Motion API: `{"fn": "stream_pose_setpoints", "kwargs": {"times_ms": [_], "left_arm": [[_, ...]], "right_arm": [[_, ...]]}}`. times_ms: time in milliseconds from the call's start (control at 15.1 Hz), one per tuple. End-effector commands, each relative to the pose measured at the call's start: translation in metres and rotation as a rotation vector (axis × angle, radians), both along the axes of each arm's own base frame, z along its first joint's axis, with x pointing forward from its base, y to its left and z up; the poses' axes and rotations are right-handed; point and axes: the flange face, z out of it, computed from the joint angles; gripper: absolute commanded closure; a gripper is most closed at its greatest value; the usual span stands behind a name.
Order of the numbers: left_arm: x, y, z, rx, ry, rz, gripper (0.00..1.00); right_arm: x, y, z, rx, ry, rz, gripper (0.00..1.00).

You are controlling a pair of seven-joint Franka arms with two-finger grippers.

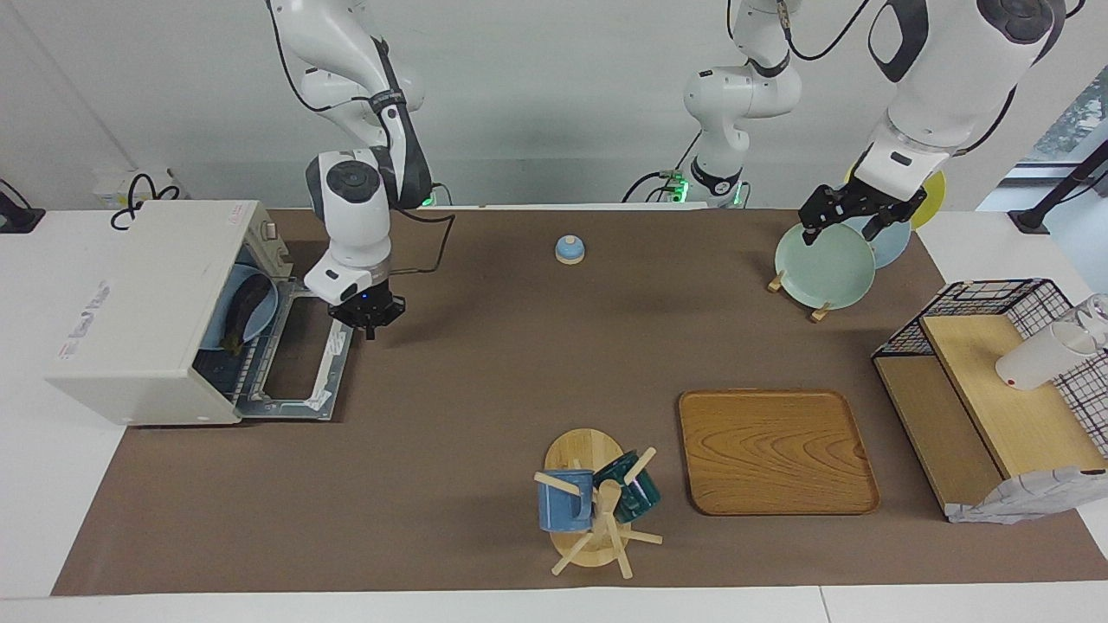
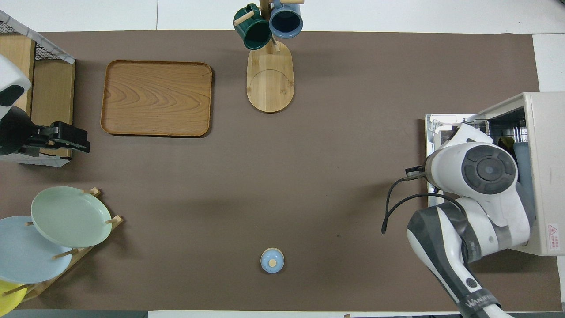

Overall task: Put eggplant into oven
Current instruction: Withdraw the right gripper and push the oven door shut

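The off-white oven [image 1: 143, 311] stands at the right arm's end of the table, and its door [image 1: 299, 368] lies dropped open. The dark eggplant [image 1: 245, 305] lies inside on a blue plate [image 1: 262, 305] that rests on the wire rack. My right gripper [image 1: 370, 324] points down, empty, just above the table beside the open door's edge. In the overhead view the right arm's wrist [image 2: 481, 170] covers the gripper and most of the oven's [image 2: 545, 172] opening. My left gripper [image 1: 847, 227] is open and waits high up near the wire-and-wood rack.
A plate stand with a green plate [image 1: 824, 266] stands near the left arm. A black wire-and-wood rack [image 1: 987, 389] holds a white cup [image 1: 1039, 359]. A wooden tray [image 1: 775, 450], a mug tree [image 1: 597, 502] and a small blue bell [image 1: 570, 249] stand on the brown mat.
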Motion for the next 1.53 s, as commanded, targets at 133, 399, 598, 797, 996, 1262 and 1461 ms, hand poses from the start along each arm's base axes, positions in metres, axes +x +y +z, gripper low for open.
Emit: {"fn": "stream_pose_setpoints", "kwargs": {"times_ms": [133, 399, 598, 797, 996, 1262, 1461], "left_arm": [[-0.003, 0.003, 0.006, 0.013, -0.009, -0.001, 0.00], [-0.003, 0.003, 0.006, 0.013, -0.009, -0.001, 0.00], [-0.003, 0.003, 0.006, 0.013, -0.009, -0.001, 0.00], [-0.003, 0.003, 0.006, 0.013, -0.009, -0.001, 0.00], [-0.003, 0.003, 0.006, 0.013, -0.009, -0.001, 0.00], [-0.003, 0.003, 0.006, 0.013, -0.009, -0.001, 0.00], [-0.003, 0.003, 0.006, 0.013, -0.009, -0.001, 0.00]], "right_arm": [[-0.009, -0.010, -0.025, 0.008, 0.017, -0.018, 1.00], [-0.010, -0.016, -0.026, -0.131, 0.003, 0.049, 1.00], [-0.012, -0.019, -0.026, -0.168, 0.006, 0.038, 1.00], [-0.011, -0.021, -0.024, -0.220, 0.010, 0.084, 1.00], [0.010, -0.028, 0.008, -0.338, 0.010, 0.139, 1.00], [0.029, -0.042, 0.070, -0.399, 0.040, 0.235, 1.00], [0.026, -0.073, 0.116, -0.287, 0.074, 0.249, 1.00]]}}
